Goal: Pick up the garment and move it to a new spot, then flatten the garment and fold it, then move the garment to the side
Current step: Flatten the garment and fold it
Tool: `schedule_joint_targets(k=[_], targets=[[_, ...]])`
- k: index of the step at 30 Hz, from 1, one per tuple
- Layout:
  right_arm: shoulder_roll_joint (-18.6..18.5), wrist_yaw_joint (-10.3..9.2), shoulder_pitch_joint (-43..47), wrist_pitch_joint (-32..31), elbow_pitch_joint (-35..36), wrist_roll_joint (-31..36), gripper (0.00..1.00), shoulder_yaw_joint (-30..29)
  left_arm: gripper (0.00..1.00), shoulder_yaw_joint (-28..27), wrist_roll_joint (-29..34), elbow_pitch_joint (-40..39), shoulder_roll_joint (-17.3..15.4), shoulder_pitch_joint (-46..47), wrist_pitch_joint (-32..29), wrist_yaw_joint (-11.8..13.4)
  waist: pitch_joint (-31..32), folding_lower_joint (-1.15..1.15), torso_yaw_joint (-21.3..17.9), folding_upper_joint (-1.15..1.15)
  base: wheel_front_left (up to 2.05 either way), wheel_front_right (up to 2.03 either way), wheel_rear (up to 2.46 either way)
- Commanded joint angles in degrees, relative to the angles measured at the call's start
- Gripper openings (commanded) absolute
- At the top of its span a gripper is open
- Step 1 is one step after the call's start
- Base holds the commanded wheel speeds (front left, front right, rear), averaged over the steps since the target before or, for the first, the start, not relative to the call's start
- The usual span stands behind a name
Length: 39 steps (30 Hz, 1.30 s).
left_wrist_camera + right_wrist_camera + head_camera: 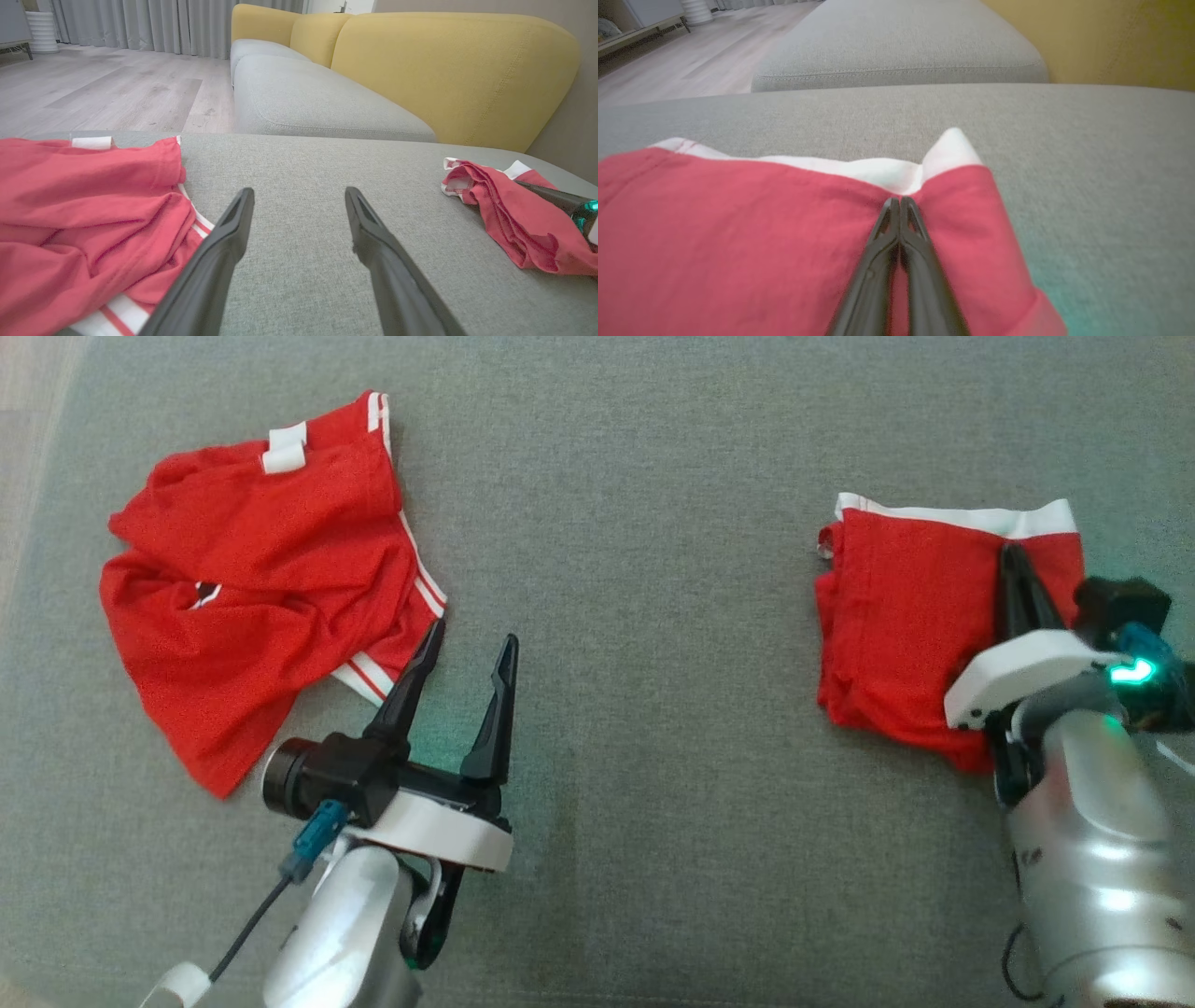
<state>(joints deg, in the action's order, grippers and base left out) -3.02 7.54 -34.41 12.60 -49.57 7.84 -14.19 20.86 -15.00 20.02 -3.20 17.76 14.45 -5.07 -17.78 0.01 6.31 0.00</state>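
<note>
A folded red garment [896, 607] with a white waistband lies on the grey cushion [635, 616] at the right. My right gripper [1013, 555] rests on top of it near the waistband, shut, and the cloth [738, 242] puckers at the closed tips [900, 200]. The left wrist view shows the same garment [509, 224] with a white corner lifted beside the right gripper's finger [546, 196]. A second red garment [252, 579], crumpled, with white stripes, lies at the left. My left gripper [471, 635] stands open just right of its striped hem, holding nothing [299, 191].
The grey cushion [317, 242] stretches bare between the two garments. A yellow sofa back [448, 70] and another grey seat [308, 102] stand beyond it. Wooden floor [117, 88] lies past the cushion's far edge at the left.
</note>
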Motion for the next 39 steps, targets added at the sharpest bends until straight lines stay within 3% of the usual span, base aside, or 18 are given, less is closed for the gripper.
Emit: schedule_joint_targets(k=[1, 5, 10, 16, 21, 28, 29, 30, 35, 39], targets=[[-0.2, -0.05, -2.4, 1.1, 0.5, 0.7, 0.00, 1.0, 1.00, -1.3, 0.4, -1.4, -0.4, 1.8, 0.5, -0.1, 0.3, -0.01, -0.1, 0.00, 0.00, 0.00, 0.00], [0.1, -0.05, -4.0, 2.3, 1.9, -0.9, 0.00, 3.9, 1.00, -2.1, 0.4, -1.3, -0.4, 1.5, 0.5, -0.2, 1.4, -0.01, -0.5, 0.00, 0.00, 0.00, 0.00], [0.1, -0.05, -0.5, 2.4, 7.9, -10.7, 0.00, 16.0, 1.00, -2.5, 0.5, -1.5, -0.3, 1.1, 0.5, -0.3, 2.3, -0.01, -0.8, 0.00, 0.00, 0.00, 0.00], [0.1, -0.05, 1.4, 1.9, -1.1, -13.4, 0.00, 24.5, 1.00, -2.7, 0.5, -1.4, -0.1, 0.5, 0.5, -0.3, 3.3, -0.01, -1.2, 0.00, 0.00, 0.00, 0.00], [0.1, -0.05, -0.1, 2.3, -3.3, -15.2, 0.00, 25.0, 1.00, -3.4, 0.4, -1.5, 0.0, -0.4, 0.5, -0.1, 5.1, -0.01, -2.1, 0.00, 0.00, 0.00, 0.00], [0.1, -0.05, 4.5, 2.4, 8.3, -15.6, 0.00, 19.7, 1.00, -5.4, 0.5, -1.5, -0.3, -3.1, 0.5, 0.1, 9.6, -0.01, -5.1, 0.00, 0.00, 0.00, 0.00], [0.1, -0.05, 5.7, 2.4, 10.1, -15.6, 0.17, 18.4, 1.00, -5.6, 0.5, -1.5, -0.2, -3.6, 0.5, 0.1, 10.3, -0.01, -5.6, 0.00, 0.00, 0.00, 0.00], [0.1, -0.05, 7.0, 2.4, 11.8, -15.6, 0.97, 17.2, 1.00, -5.8, 0.5, -1.5, -0.2, -4.1, 0.5, 0.1, 11.0, -0.01, -6.0, 0.00, 0.00, 0.00, 0.00], [0.1, -0.05, 14.4, 2.4, 20.4, -15.2, 1.00, 13.5, 1.00, -6.7, 0.4, -1.7, -0.1, -6.4, 0.5, 0.3, 13.7, -0.01, -7.6, 0.00, 0.00, 0.00, 0.00], [0.1, -0.05, 20.8, 2.4, 25.0, -14.4, 1.00, 13.8, 1.00, -7.0, 0.3, -1.9, 0.0, -8.2, 0.5, 0.3, 14.5, -0.01, -8.3, 0.00, 0.00, 0.00, 0.00]])
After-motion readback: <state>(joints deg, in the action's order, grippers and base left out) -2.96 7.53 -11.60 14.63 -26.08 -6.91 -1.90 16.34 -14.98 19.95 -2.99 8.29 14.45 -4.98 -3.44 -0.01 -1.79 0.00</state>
